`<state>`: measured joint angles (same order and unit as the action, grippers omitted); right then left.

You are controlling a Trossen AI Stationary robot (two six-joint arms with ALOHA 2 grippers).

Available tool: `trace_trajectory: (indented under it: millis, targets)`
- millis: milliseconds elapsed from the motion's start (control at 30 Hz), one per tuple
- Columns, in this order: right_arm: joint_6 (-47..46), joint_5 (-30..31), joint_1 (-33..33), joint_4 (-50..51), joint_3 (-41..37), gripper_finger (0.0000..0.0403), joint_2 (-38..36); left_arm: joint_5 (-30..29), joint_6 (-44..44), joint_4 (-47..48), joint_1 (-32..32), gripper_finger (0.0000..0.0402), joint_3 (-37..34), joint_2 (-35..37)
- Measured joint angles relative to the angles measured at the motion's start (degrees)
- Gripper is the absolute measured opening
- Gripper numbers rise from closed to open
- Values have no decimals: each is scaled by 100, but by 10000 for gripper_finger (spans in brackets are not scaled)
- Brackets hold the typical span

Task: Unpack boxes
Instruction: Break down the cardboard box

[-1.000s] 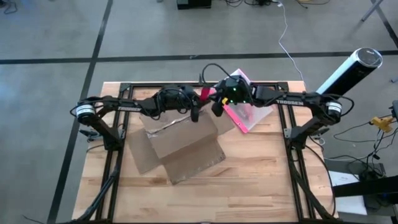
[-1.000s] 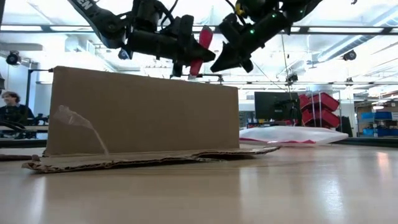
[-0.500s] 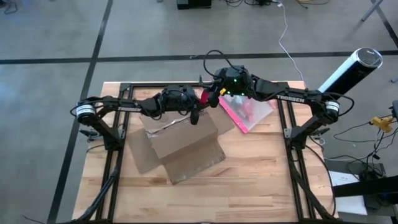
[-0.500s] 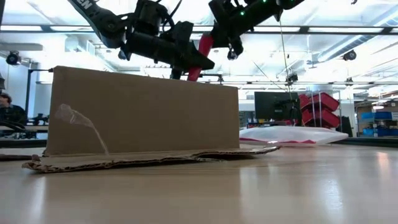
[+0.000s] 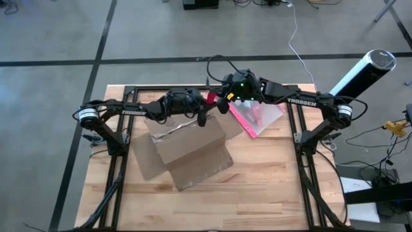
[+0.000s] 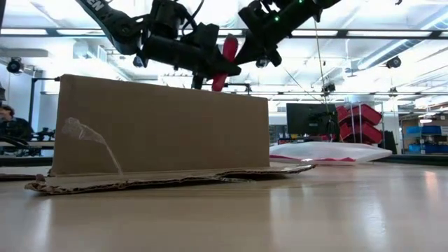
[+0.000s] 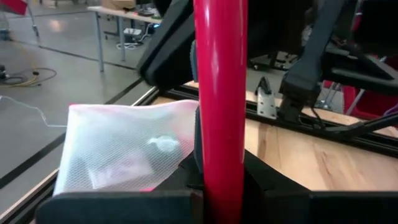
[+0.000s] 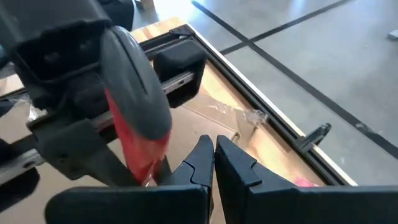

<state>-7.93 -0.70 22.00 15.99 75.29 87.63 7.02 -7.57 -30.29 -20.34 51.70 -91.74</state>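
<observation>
The brown cardboard box point(image 5: 190, 148) stands on the table with its flaps spread flat on the wood; in the low view its near wall point(image 6: 161, 126) rises at the left. Above its far edge my left gripper point(image 5: 201, 118) is shut on a red stick point(image 5: 210, 98). My right gripper point(image 5: 222, 106) hovers close beside the stick's upper end point(image 6: 229, 43), with its fingers point(image 8: 202, 163) together. The pink-edged translucent pouch point(image 5: 256, 115) lies flat on the table to the right of the box. My left gripper pinches the red stick point(image 7: 221, 180) between its two fingers, which lie across it. The stick is lifted clear above the box and slants, its upper end toward my right gripper. My right gripper point(image 8: 215, 158) stands right beside the red stick point(image 8: 142, 152); I cannot tell whether it touches it.
A dark metal frame point(image 5: 302, 138) runs along the table's sides and far edge. Bare wood point(image 5: 257, 200) lies on the near side. A white and black cylinder point(image 5: 360, 74) stands off the far right corner. A person point(image 6: 8, 124) sits in the room beyond.
My right gripper has risen, still slanting downward, and it has drawn in toward the upper end of the red stick. My left gripper holds the stick in about the same place.
</observation>
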Motion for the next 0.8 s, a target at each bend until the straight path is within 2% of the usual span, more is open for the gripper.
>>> trace_trajectory:
  millis: [467,800]
  targets:
    - [-301,-80,-175,-124,477,0,200,-182,15,101,-4,23,2,11]
    - [-301,-424,-259,-123,957,0,632,-201,61,90,-4,23,-2,7]
